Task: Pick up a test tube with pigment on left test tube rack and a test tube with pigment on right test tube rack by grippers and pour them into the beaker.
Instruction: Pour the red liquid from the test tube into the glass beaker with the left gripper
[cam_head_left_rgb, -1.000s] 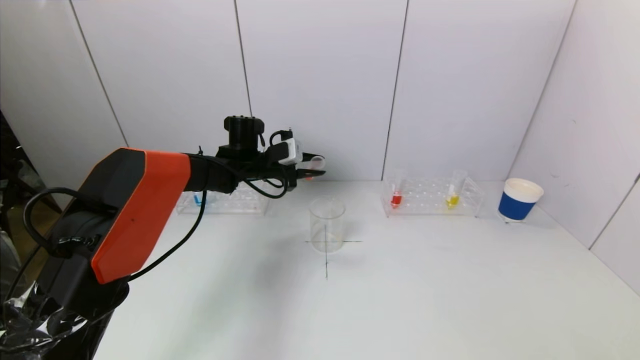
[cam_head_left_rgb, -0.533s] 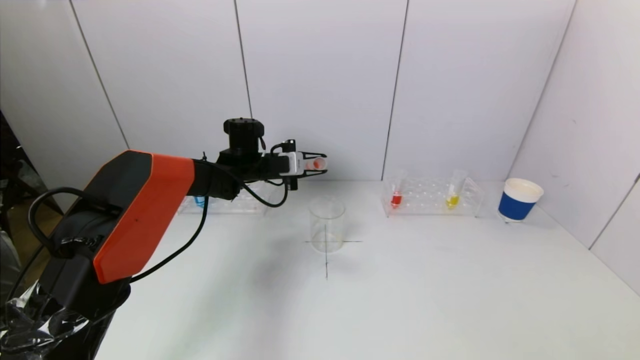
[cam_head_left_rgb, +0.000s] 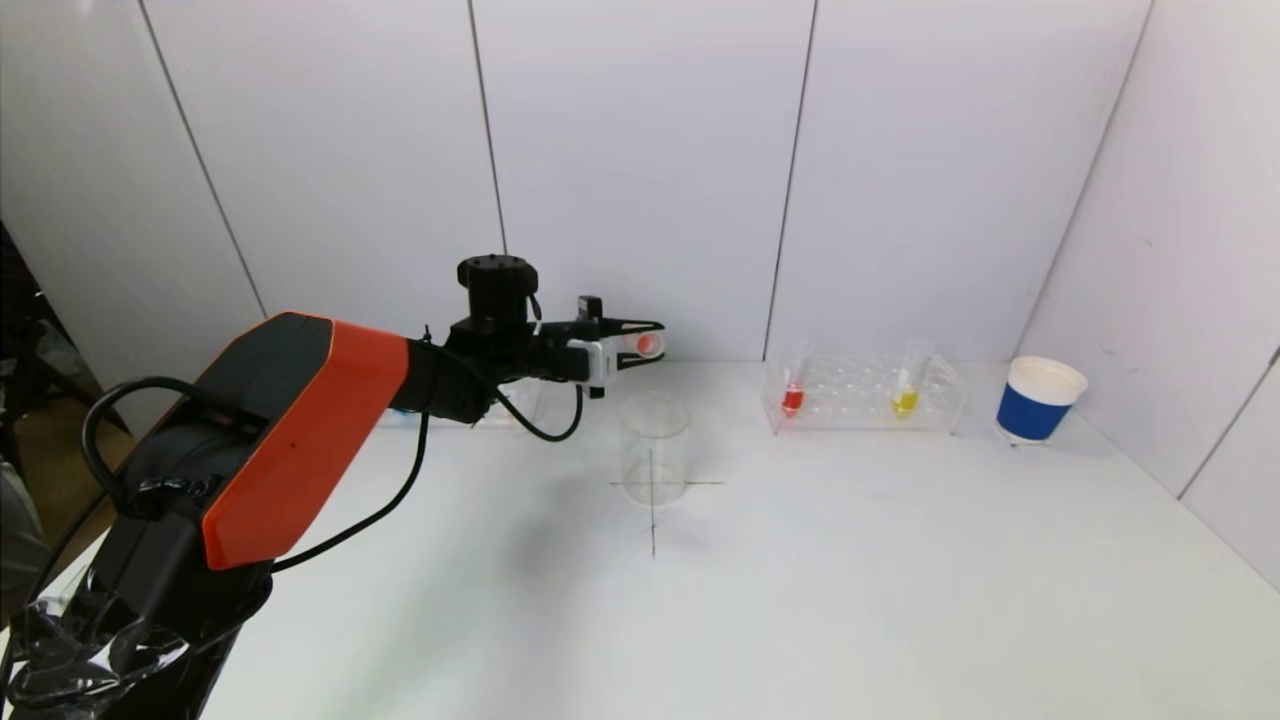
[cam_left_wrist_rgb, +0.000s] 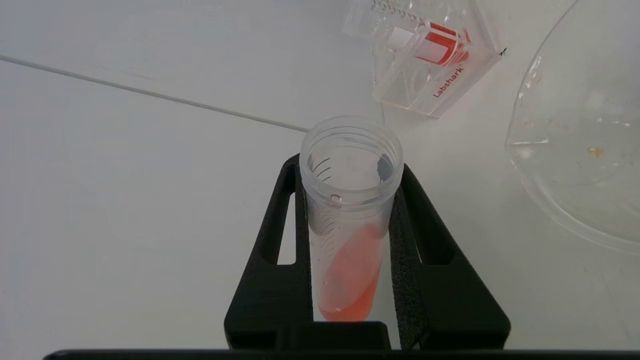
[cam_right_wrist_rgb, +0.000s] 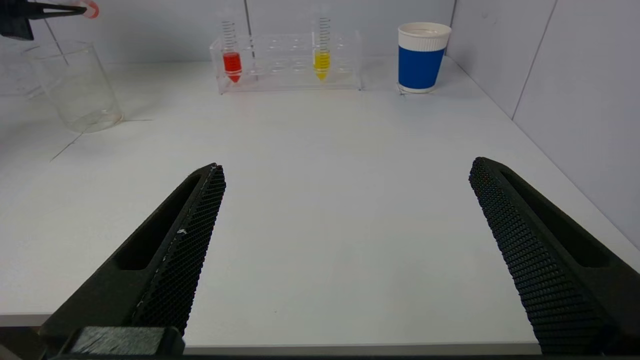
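Observation:
My left gripper (cam_head_left_rgb: 645, 343) is shut on a clear test tube (cam_left_wrist_rgb: 350, 220) with orange-red pigment, held tipped nearly level just above and behind the rim of the empty glass beaker (cam_head_left_rgb: 654, 448). The tube's open mouth points toward the beaker side. The pigment lies along the tube's lower wall. The right rack (cam_head_left_rgb: 860, 395) holds a red tube (cam_head_left_rgb: 793, 398) and a yellow tube (cam_head_left_rgb: 905, 400). The left rack is mostly hidden behind my left arm. My right gripper (cam_right_wrist_rgb: 345, 235) is open and empty, high over the table's front edge, out of the head view.
A blue and white paper cup (cam_head_left_rgb: 1038, 398) stands right of the right rack, near the side wall. A black cross mark (cam_head_left_rgb: 653, 520) is drawn on the table under the beaker. White wall panels close the back and right side.
My left gripper has moved right and slightly down with the tube, closer over the beaker, and the wrist has rolled so the tube lies more level. The right arm has not moved.

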